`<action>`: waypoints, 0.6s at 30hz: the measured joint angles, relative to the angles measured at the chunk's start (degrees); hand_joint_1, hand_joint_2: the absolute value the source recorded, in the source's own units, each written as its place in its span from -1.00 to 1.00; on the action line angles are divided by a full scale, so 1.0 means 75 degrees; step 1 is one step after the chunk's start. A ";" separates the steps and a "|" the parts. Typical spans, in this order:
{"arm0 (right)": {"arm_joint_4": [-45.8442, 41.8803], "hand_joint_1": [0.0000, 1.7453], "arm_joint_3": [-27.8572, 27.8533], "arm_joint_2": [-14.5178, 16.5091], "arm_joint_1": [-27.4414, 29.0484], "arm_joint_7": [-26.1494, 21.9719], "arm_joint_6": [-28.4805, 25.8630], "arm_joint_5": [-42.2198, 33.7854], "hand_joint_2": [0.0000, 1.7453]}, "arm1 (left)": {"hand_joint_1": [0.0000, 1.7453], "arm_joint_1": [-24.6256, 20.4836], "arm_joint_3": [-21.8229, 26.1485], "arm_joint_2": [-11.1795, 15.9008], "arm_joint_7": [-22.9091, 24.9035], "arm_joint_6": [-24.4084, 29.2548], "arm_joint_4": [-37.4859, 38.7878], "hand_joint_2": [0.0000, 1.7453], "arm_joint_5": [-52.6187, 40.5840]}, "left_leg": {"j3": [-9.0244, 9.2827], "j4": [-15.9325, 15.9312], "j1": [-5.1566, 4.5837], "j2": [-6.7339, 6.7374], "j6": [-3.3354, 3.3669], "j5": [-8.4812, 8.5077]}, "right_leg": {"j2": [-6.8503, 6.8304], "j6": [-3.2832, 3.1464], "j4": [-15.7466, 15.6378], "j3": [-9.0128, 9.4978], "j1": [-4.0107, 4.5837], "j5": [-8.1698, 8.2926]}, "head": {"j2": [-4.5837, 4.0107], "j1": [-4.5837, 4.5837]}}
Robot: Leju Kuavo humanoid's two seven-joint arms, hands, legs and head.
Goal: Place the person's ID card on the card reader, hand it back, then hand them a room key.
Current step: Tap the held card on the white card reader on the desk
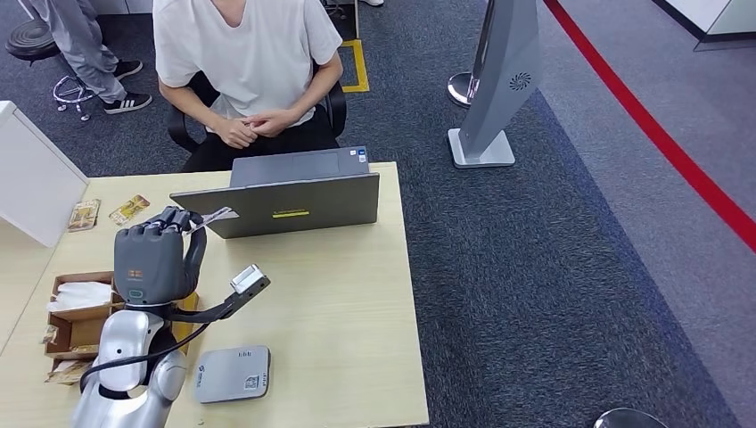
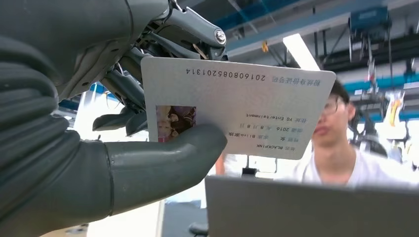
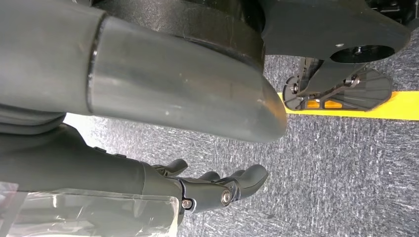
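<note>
The ID card [image 2: 237,106] is clamped between the left hand's [image 1: 156,259] thumb and fingers [image 2: 128,89], raised above the tabletop [image 1: 339,303] before the laptop [image 1: 285,201]. The card reader [image 1: 234,374] lies near the front edge. A cardboard box [image 1: 76,312], partly hidden by the arm, holds white packets. The right hand [image 3: 207,190] hangs over carpet, fingers loosely apart, holding nothing.

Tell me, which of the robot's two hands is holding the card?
The left hand, raised over the table, pinches the white ID card between thumb and fingers. The right hand hangs by the floor holding nothing.
</note>
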 joint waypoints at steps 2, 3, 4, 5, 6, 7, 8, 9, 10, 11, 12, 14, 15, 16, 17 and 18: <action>0.0001 -1.00 -0.0025 0.0002 0.0003 -0.0003 -0.0001 -0.0066 -1.00 | 1.00 0.0012 -0.0103 0.0000 0.0246 -0.0615 0.0028 1.00 -0.0163 | -0.0001 0.0000 -0.0001 -0.0001 0.0000 0.0000 | -0.0001 0.0001 0.0000 0.0000 -0.0001 0.0000 | 0.0000 0.0000; 0.0002 -1.00 -0.0045 0.0004 0.0004 -0.0014 -0.0001 -0.0110 -1.00 | 1.00 0.0012 -0.0174 0.0027 0.0347 -0.1039 0.0074 1.00 -0.0218 | -0.0002 0.0000 -0.0001 -0.0001 0.0000 0.0000 | -0.0001 0.0001 0.0000 0.0001 -0.0001 -0.0001 | 0.0000 0.0000; 0.0001 -1.00 -0.0070 0.0007 0.0004 -0.0027 -0.0006 -0.0159 -1.00 | 1.00 0.0011 -0.0253 0.0075 0.0411 -0.1452 0.0142 1.00 -0.0243 | -0.0002 0.0000 -0.0001 0.0000 0.0000 0.0000 | 0.0000 0.0001 -0.0001 0.0001 -0.0001 -0.0001 | 0.0000 0.0000; 0.0001 -1.00 -0.0102 0.0011 0.0007 -0.0041 -0.0015 -0.0196 -1.00 | 1.00 0.0019 -0.0345 0.0160 0.0429 -0.1793 0.0225 1.00 -0.0241 | -0.0002 0.0000 -0.0001 0.0002 0.0000 0.0000 | 0.0002 0.0001 0.0000 0.0001 -0.0001 0.0000 | 0.0000 0.0000; 0.0001 -1.00 -0.0138 0.0015 0.0012 -0.0051 -0.0026 -0.0232 -1.00 | 1.00 0.0047 -0.0432 0.0271 0.0403 -0.1986 0.0298 1.00 -0.0218 | -0.0002 -0.0001 -0.0001 0.0006 0.0000 0.0000 | 0.0006 0.0001 0.0000 0.0000 -0.0001 0.0000 | 0.0000 0.0000; 0.0001 -1.00 -0.0173 0.0018 0.0021 -0.0060 -0.0042 -0.0272 -1.00 | 1.00 0.0097 -0.0511 0.0402 0.0360 -0.2041 0.0345 1.00 -0.0190 | 0.0000 -0.0001 -0.0001 0.0010 0.0000 0.0000 | 0.0010 0.0000 0.0001 0.0000 -0.0001 0.0000 | 0.0000 0.0000; 0.0002 -1.00 -0.0212 0.0019 0.0033 -0.0070 -0.0058 -0.0311 -1.00 | 1.00 0.0191 -0.0587 0.0561 0.0315 -0.1985 0.0351 1.00 -0.0156 | 0.0001 -0.0002 -0.0001 0.0013 0.0000 -0.0001 | 0.0014 0.0000 0.0002 -0.0002 0.0000 0.0000 | 0.0000 -0.0001; 0.0002 -1.00 -0.0247 0.0020 0.0047 -0.0085 -0.0074 -0.0344 -1.00 | 1.00 0.0321 -0.0644 0.0708 0.0283 -0.1874 0.0304 1.00 -0.0132 | 0.0001 -0.0002 0.0000 0.0016 0.0000 -0.0001 | 0.0016 0.0000 0.0003 -0.0004 0.0000 -0.0001 | 0.0000 -0.0004; 0.0002 -1.00 -0.0282 0.0022 0.0060 -0.0100 -0.0091 -0.0370 -1.00 | 1.00 0.0478 -0.0687 0.0851 0.0271 -0.1756 0.0207 1.00 -0.0128 | 0.0001 -0.0003 0.0000 0.0016 0.0000 -0.0002 | 0.0017 -0.0001 0.0004 -0.0007 0.0000 -0.0004 | 0.0000 -0.0007; 0.0002 -1.00 -0.0318 0.0023 0.0073 -0.0114 -0.0106 -0.0383 -1.00 | 1.00 0.0644 -0.0719 0.0979 0.0279 -0.1662 0.0080 1.00 -0.0139 | -0.0001 -0.0003 0.0000 0.0013 0.0000 -0.0002 | 0.0013 -0.0001 0.0004 -0.0009 0.0000 -0.0008 | 0.0000 -0.0009; 0.0002 -1.00 -0.0345 0.0023 0.0082 -0.0124 -0.0117 -0.0382 -1.00 | 1.00 0.0782 -0.0742 0.1071 0.0291 -0.1618 -0.0049 1.00 -0.0162 | -0.0004 -0.0003 0.0001 0.0007 0.0000 -0.0002 | 0.0007 0.0001 0.0004 -0.0010 0.0000 -0.0014 | 0.0000 -0.0009; 0.0002 -1.00 -0.0387 0.0027 0.0086 -0.0130 -0.0125 -0.0382 -1.00 | 1.00 0.0972 -0.0804 0.1215 0.0320 -0.1608 -0.0243 1.00 -0.0199 | -0.0010 -0.0003 0.0001 -0.0006 0.0001 -0.0003 | -0.0008 0.0004 0.0004 -0.0007 0.0000 -0.0024 | 0.0000 -0.0007; 0.0002 -1.00 -0.0399 0.0031 0.0085 -0.0131 -0.0125 -0.0382 -1.00 | 1.00 0.1030 -0.0833 0.1266 0.0331 -0.1613 -0.0313 1.00 -0.0208 | -0.0011 -0.0003 0.0001 -0.0009 0.0001 -0.0003 | -0.0011 0.0005 0.0004 -0.0005 0.0000 -0.0027 | 0.0000 -0.0007; 0.0003 -1.00 -0.0408 0.0037 0.0084 -0.0132 -0.0125 -0.0382 -1.00 | 1.00 0.1074 -0.0855 0.1311 0.0339 -0.1619 -0.0374 1.00 -0.0214 | -0.0012 -0.0003 0.0001 -0.0009 0.0002 -0.0003 | -0.0012 0.0005 0.0004 -0.0004 0.0000 -0.0027 | 0.0000 -0.0007; 0.0004 -1.00 -0.0415 0.0043 0.0085 -0.0132 -0.0125 -0.0382 -1.00 | 1.00 0.1105 -0.0872 0.1347 0.0345 -0.1624 -0.0427 1.00 -0.0219 | -0.0012 -0.0003 0.0000 -0.0008 0.0002 -0.0003 | -0.0011 0.0005 0.0004 -0.0004 -0.0001 -0.0027 | 0.0000 -0.0007; 0.0004 -1.00 -0.0420 0.0048 0.0087 -0.0132 -0.0125 -0.0382 -1.00 | 1.00 0.1126 -0.0885 0.1378 0.0350 -0.1629 -0.0472 1.00 -0.0221 | -0.0012 -0.0003 0.0000 -0.0008 0.0002 -0.0003 | -0.0011 0.0006 0.0004 -0.0003 -0.0001 -0.0026 | 0.0000 -0.0007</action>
